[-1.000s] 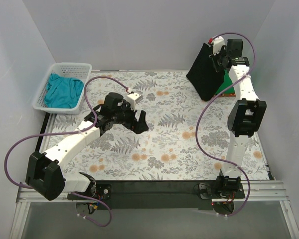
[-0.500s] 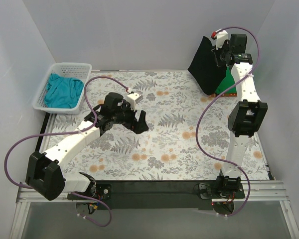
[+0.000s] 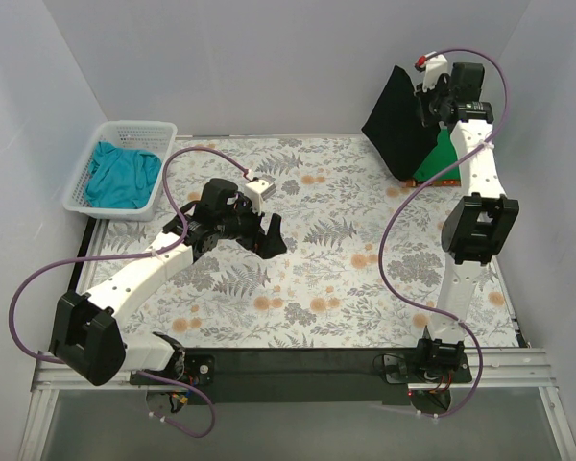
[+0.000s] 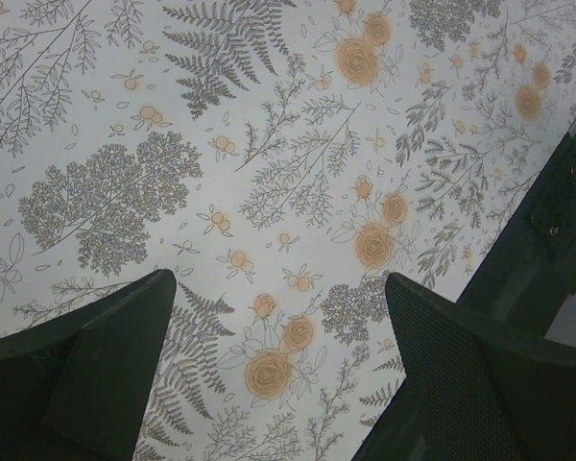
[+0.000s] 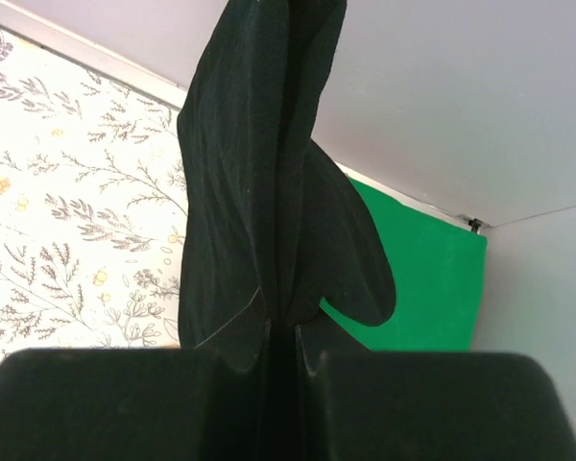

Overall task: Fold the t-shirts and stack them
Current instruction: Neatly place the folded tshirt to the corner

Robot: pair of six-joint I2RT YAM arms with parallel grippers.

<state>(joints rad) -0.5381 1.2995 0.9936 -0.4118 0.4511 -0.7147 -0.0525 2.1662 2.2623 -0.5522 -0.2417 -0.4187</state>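
Floral tabletop (image 3: 326, 279) spread below; left gripper (image 4: 278, 280) hovered wide open, empty; right gripper (image 5: 286, 336) pinched the black t-shirt (image 3: 396, 130) aloft, probably to clear the green t-shirt (image 5: 422, 269) underneath; teal t-shirt (image 3: 123, 173) lay in its basket (image 3: 139, 125).

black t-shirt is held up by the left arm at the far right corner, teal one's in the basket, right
No: the right arm, not the left, holds the black t-shirt up at the far right corner, as the top external view shows. The teal t-shirt is in the basket.
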